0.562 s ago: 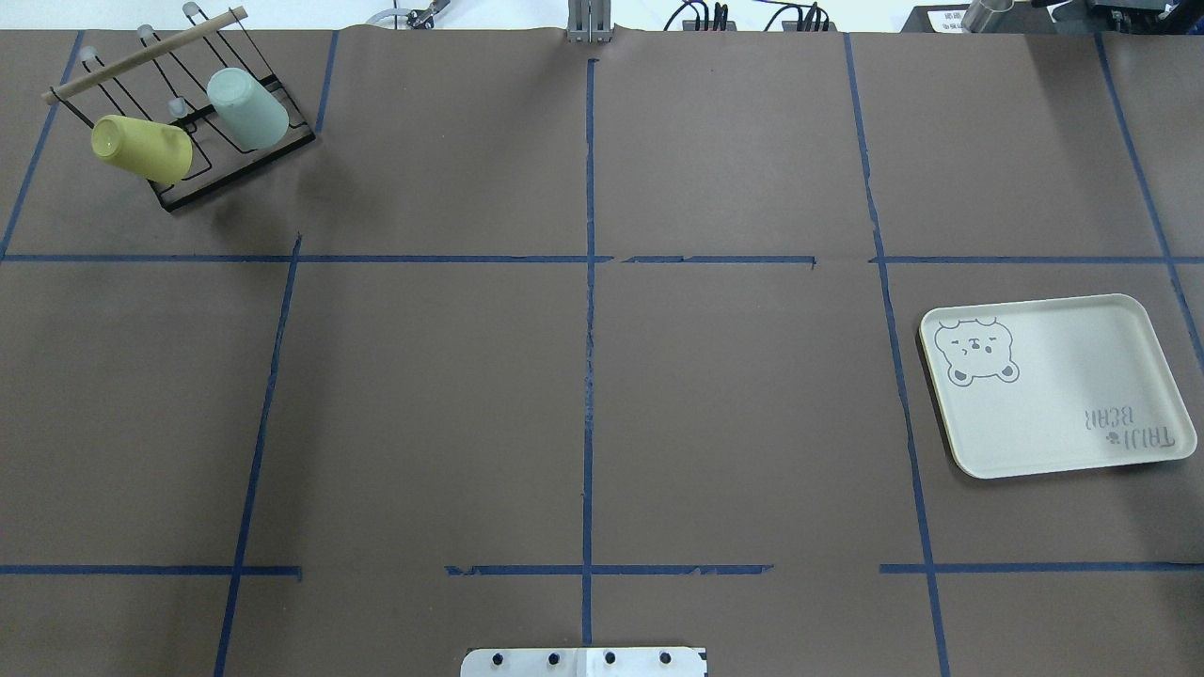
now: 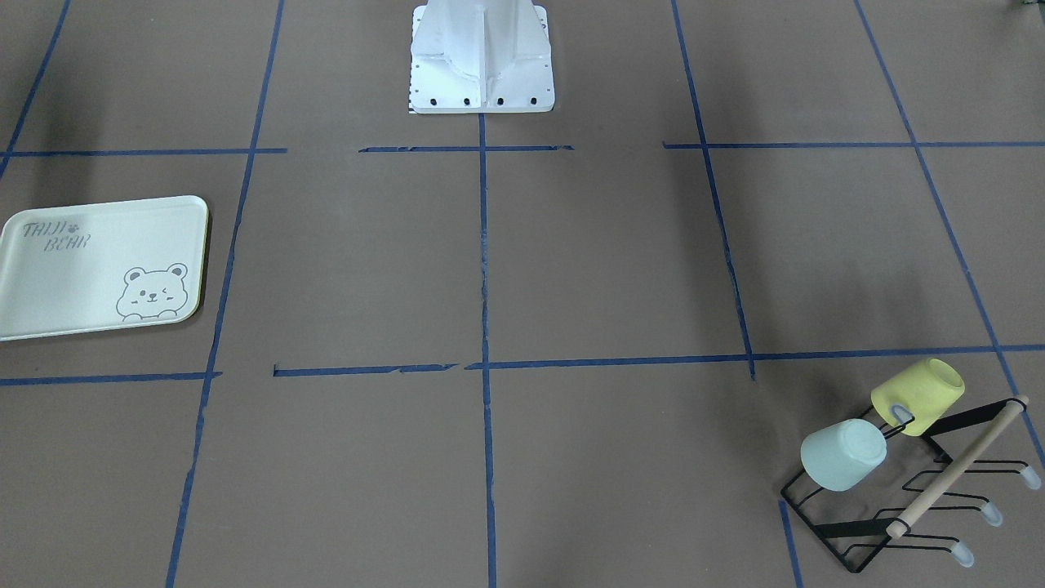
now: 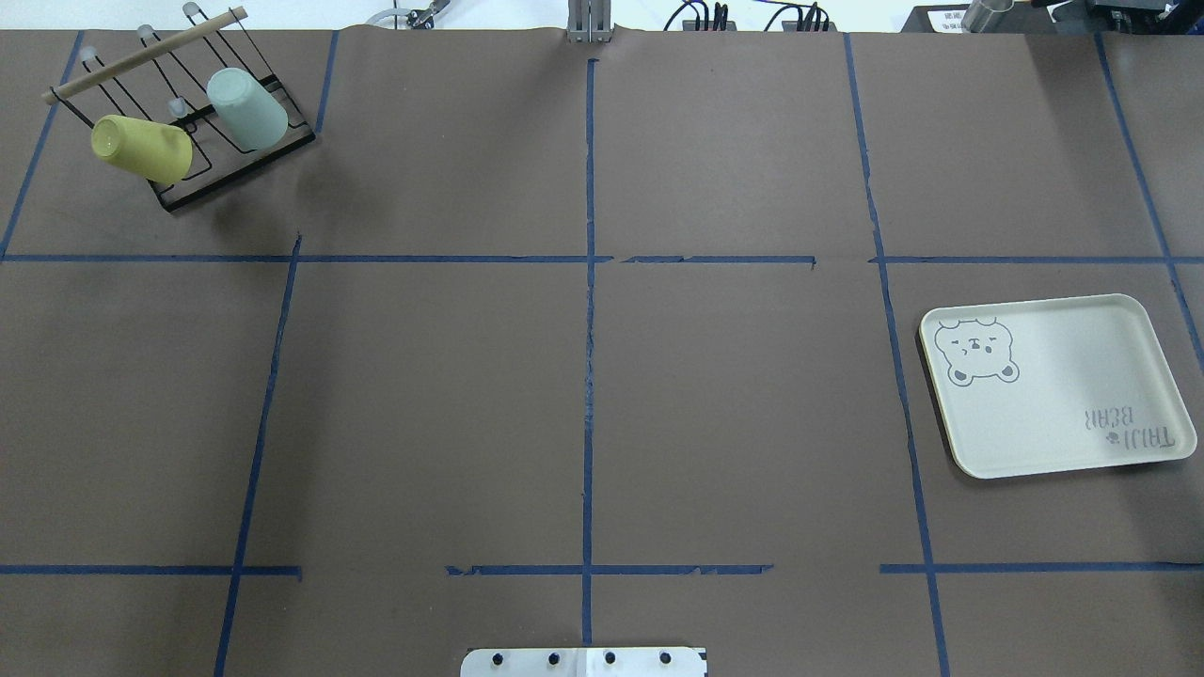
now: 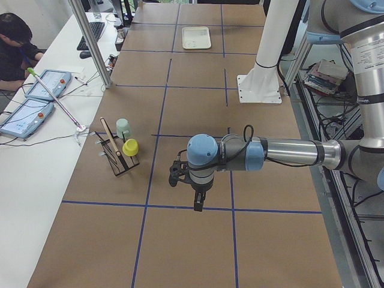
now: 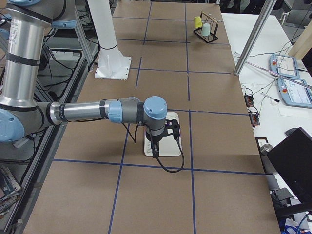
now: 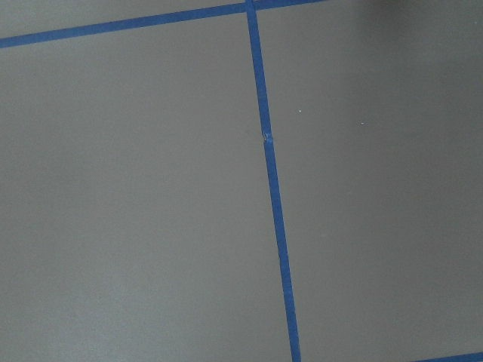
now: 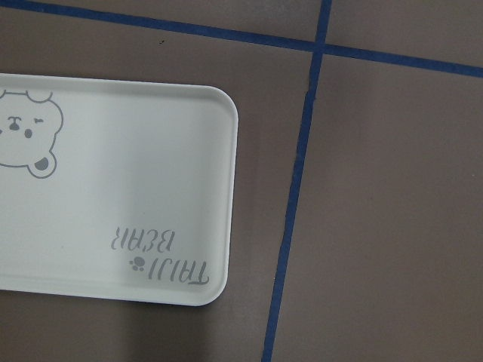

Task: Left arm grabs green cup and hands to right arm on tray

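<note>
The green cup (image 3: 246, 108) hangs upside down and tilted on a black wire rack (image 3: 202, 183) at the table's far left corner; it also shows in the front view (image 2: 842, 454). The tray (image 3: 1063, 376) lies empty on the right side and also shows in the right wrist view (image 7: 136, 151). The left gripper (image 4: 197, 204) shows only in the exterior left view, above the table and well away from the rack; I cannot tell whether it is open or shut. The right gripper (image 5: 155, 147) shows only in the exterior right view, above the tray; its state is also unclear.
A yellow cup (image 3: 141, 149) hangs on the same rack beside the green cup, under a wooden bar (image 3: 141, 54). The robot's white base (image 2: 482, 57) stands at the near table edge. Blue tape lines grid the brown table. An operator (image 4: 15, 45) sits at a side desk.
</note>
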